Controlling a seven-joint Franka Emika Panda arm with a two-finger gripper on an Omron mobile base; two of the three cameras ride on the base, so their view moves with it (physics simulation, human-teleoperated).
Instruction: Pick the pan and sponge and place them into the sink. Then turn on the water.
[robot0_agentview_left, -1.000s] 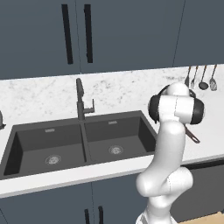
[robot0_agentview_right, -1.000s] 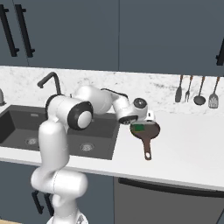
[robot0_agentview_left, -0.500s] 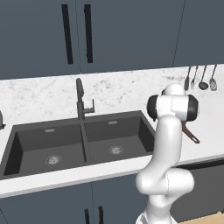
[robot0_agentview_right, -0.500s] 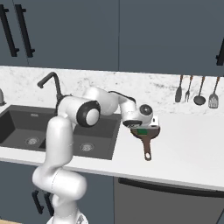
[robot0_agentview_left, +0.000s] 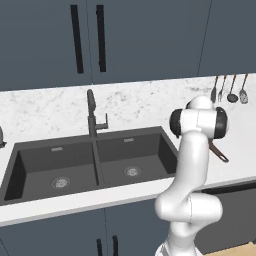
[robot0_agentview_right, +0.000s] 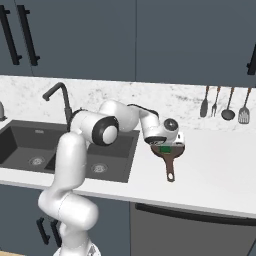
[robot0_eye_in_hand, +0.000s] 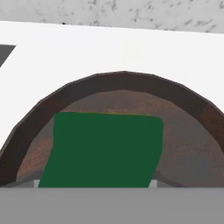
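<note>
The pan (robot0_agentview_right: 170, 156) lies on the white counter to the right of the sink (robot0_agentview_right: 121, 150), its handle pointing toward the front edge. The green sponge (robot0_agentview_right: 165, 149) lies inside the pan. My gripper (robot0_agentview_right: 166, 145) hangs right over the sponge, low in the pan. In the hand view the sponge (robot0_eye_in_hand: 105, 148) sits very close against the pan's brown floor (robot0_eye_in_hand: 188, 131), and my grey gripper fingers show across the bottom. From the left base view only the pan's handle (robot0_agentview_left: 219, 152) shows behind my arm. No water runs from the tap (robot0_agentview_left: 91, 112).
Several utensils (robot0_agentview_right: 223, 102) hang on the wall at the back right. The dark tap (robot0_agentview_right: 60, 100) stands behind the sink's divider. Open white counter (robot0_agentview_right: 220, 170) lies to the right of the pan. Dark cabinets run above.
The hand has come down and slightly right onto the pan, and the arm's elbow has swung right with it. The pan and sponge have shifted slightly right.
</note>
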